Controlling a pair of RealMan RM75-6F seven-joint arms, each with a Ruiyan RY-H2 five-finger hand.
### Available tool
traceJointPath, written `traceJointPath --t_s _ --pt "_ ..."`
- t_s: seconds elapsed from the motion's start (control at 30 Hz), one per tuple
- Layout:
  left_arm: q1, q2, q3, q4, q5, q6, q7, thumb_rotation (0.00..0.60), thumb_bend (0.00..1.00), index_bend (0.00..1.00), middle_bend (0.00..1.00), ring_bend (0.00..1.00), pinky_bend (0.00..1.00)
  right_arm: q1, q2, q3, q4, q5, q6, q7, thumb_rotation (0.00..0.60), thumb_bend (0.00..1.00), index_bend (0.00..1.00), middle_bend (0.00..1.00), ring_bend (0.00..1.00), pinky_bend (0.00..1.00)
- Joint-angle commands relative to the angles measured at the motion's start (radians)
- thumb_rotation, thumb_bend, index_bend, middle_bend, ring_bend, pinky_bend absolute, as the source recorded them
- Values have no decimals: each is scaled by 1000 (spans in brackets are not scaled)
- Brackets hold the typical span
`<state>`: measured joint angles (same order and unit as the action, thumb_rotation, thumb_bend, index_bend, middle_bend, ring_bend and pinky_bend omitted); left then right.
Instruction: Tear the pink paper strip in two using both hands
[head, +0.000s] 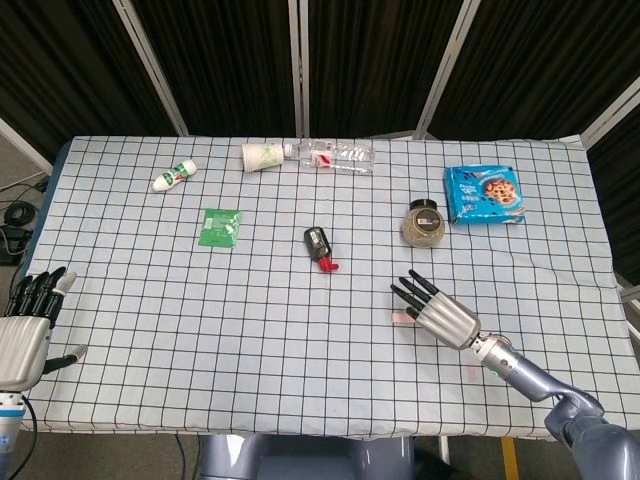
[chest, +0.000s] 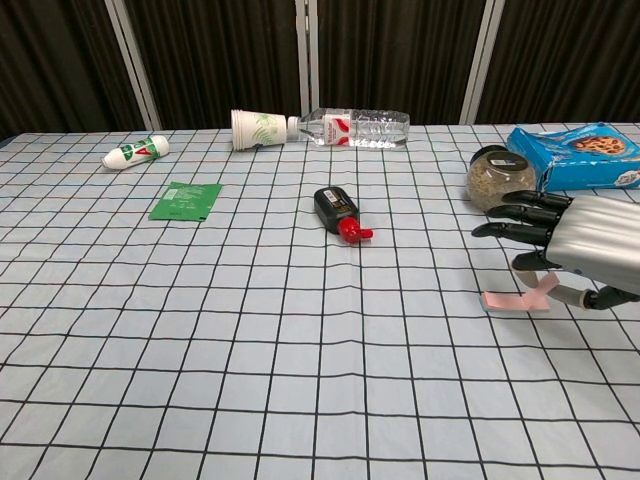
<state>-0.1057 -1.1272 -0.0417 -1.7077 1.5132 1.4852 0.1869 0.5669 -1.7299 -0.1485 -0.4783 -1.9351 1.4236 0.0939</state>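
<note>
The pink paper strip (chest: 516, 299) lies on the bench (chest: 250, 330), 1 end curling up under the right robot hand (chest: 580, 248). That hand hovers over it, fingers spread; whether the thumb already pinches the raised end I cannot tell. A shallow pinch could let the thin paper slip or slide away. The left robot hand (head: 28, 322), open and empty, sits well apart at the bench edge; tearing needs both, so a mistimed reach could drag the strip.
</note>
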Motion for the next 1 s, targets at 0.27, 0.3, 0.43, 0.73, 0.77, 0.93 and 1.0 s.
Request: traceJointPath --t_s 0.27,0.3,0.43,0.73,0.77,0.93,1.0 --pt "-2 -1 1 0 -3 -4 1 600 0 0 0 0 0 6 -3 -6 -8 26 14 48 600 381 654 110 0 0" --pt "-3 -1 1 0 -4 -5 0 600 0 0 0 0 0 7 -2 -5 -12 28 18 49 600 386 661 113 0 0" --pt "-5 0 0 2 -9 -11 -2 600 0 0 0 0 0 18 3 1 -40 36 33 52 600 402 679 119 0 0" --pt "-48 -12 -10 35 9 -60 -78 600 0 0 0 0 0 84 72 60 -270 79 15 23 600 404 697 123 0 0" --pt "-65 -21 -12 45 21 -77 -116 600 0 0 0 0 0 101 88 80 -329 91 6 14 600 405 698 123 0 0" --pt "-131 -78 -32 151 74 -111 -256 600 0 0 0 0 0 153 160 156 -589 160 -83 -59 600 413 703 130 0 0" --pt "-157 -105 -41 181 82 -124 -290 600 0 6 0 0 0 170 183 188 -689 200 -133 -104 600 414 704 133 0 0"
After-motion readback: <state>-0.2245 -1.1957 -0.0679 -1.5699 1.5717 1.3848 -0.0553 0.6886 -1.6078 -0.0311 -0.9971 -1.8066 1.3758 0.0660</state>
